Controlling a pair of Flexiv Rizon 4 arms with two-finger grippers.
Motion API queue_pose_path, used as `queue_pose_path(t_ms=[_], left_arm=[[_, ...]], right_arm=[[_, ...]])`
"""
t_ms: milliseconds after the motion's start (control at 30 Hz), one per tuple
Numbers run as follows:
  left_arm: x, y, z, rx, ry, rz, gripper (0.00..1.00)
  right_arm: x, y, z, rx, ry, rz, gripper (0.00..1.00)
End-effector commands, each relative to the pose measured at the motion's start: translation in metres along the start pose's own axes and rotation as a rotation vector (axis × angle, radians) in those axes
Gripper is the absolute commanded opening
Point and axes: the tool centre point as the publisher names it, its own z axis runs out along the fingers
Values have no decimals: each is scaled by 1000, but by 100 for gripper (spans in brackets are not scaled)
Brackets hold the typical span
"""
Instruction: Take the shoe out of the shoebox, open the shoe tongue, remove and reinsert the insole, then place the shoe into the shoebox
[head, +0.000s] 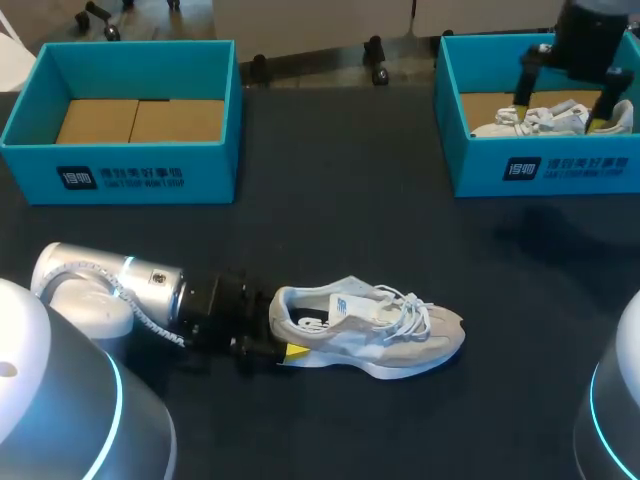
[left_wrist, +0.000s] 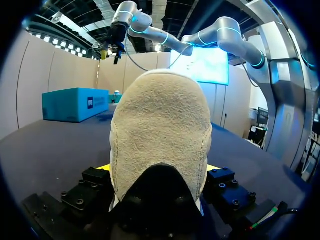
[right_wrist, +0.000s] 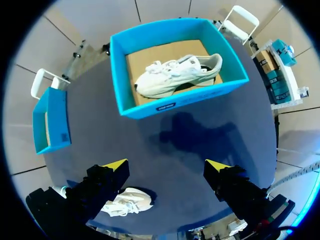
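- Two blue boxes on the dark table (head: 400, 220), well apart: left box (head: 120, 165) in the upper left of the head view, right box (head: 560, 170) in the upper right.
- Left box: brown cardboard floor showing inside.
- Two pale shoes in all. Shoe (head: 390, 335) out on the table, lower middle of the head view. Second shoe (head: 545, 122) lying on the cardboard floor inside the right box.
- Shoe: upright on its sole, heel toward the lower left of the head view, toe toward the right. Laces loose over the tongue, one white tag (head: 345, 305) lying across the opening.
- Two grippers, one per side.
- Left gripper (left_wrist: 157, 170): down at table level, at the lower left of the head view. Clamped on the shoe's heel, one finger on each side. A sliver of yellow tip showing on either side of the heel in the left wrist view.
- Right gripper (right_wrist: 166, 167): high above the table, fingers spread wide, bare dark table showing between them. In the head view, hanging over the right box in the upper right of the frame.
- From the right wrist view: right box with the second shoe ahead of the fingers, left box off to one side, shoe far below beside one finger.
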Motion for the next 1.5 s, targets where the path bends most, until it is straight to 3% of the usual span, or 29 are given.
queue_pose_path(t_ms=[33, 400, 433, 733, 1200, 1300, 1500], left_arm=[[-1, 2, -1, -3, 1, -1, 0], [-1, 2, -1, -3, 1, -1, 0], [-1, 2, -1, -3, 1, -1, 0], [-1, 2, -1, -3, 1, -1, 0], [-1, 2, -1, -3, 1, -1, 0], [-1, 2, -1, -3, 1, -1, 0], [-1, 2, -1, -3, 1, -1, 0]], right_arm=[[-12, -13, -1, -55, 27, 1, 100], [-12, -13, -1, -55, 27, 1, 100], [-4, -15, 0, -24, 7, 19, 100], [61, -81, 15, -30, 40, 14, 100], [118, -170, 17, -27, 68, 28, 100], [131, -179, 24, -28, 95, -20, 100], [131, -179, 24, -28, 95, -20, 100]])
